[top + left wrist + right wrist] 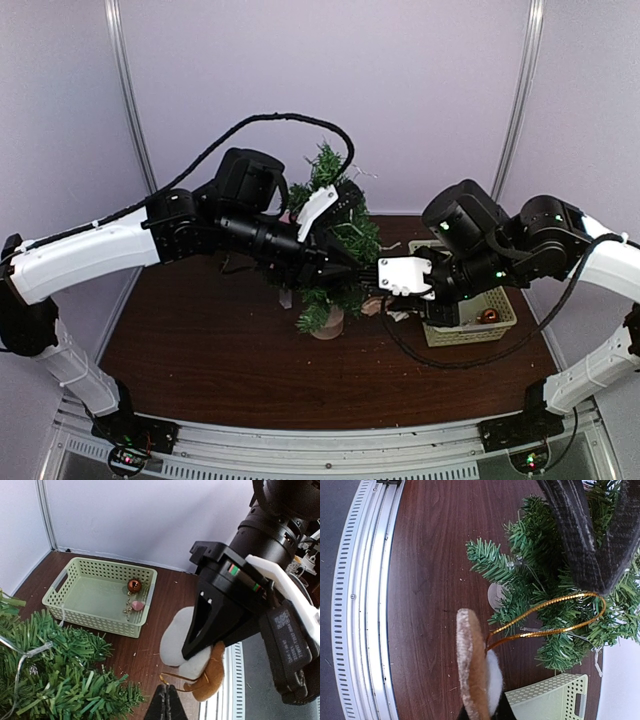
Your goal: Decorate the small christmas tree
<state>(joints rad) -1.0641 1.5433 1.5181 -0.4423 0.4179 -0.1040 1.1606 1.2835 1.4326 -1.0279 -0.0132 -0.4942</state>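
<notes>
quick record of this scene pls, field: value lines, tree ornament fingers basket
tree: small christmas tree, standing mid-table
ornament: brown and white ornament, not yet on the tree
right fingers: shut on the ornament
left fingers: shut on its gold loop, by the branches
basket: pale green basket, holding a copper bauble and a pink piece

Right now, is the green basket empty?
No, the basket holds a copper bauble and a pink ornament near its right wall.
</notes>
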